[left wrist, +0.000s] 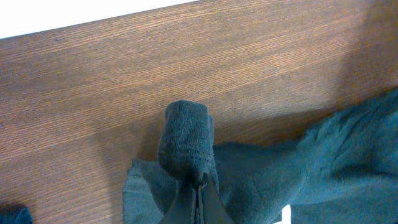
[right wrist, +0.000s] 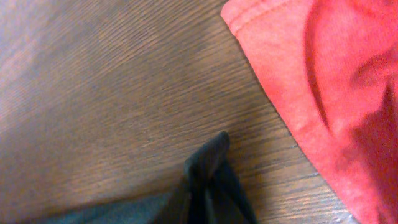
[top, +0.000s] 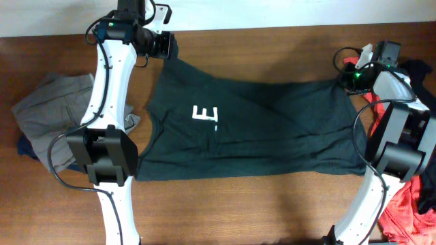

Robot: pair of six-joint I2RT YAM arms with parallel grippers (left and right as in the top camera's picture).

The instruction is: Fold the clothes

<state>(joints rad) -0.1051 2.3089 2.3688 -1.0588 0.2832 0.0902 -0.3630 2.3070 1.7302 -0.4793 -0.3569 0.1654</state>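
Across the middle of the table (top: pixel 272 204) the dark green T-shirt (top: pixel 252 129) lies spread nearly flat, white lettering (top: pixel 204 113) facing up, with creases running across its chest. Both of its far corners are taken. The left hand (top: pixel 165 45) is closed tight on a bunched fold of the far-left corner, which humps up over the fingers in the left wrist view. The right hand (top: pixel 345 80) is pinched shut on the thin far-right corner, seen as a dark point of cloth on the wood in its own view.

The shirt looks light, limp and soft. It should drape and sag wherever it is unsupported, and a thin pinch could slip, so corners and hems are the sensible places to hold, with both sides carried evenly.

Grey trousers (top: pixel 48 109) lie in a heap at the left, partly under the left arm. A red top (top: pixel 409 197) sits just beside the right hand's corner, and a black top (top: pixel 426 75) lies at the far right edge. Either could be snagged or dragged along if the fold sweeps wide.
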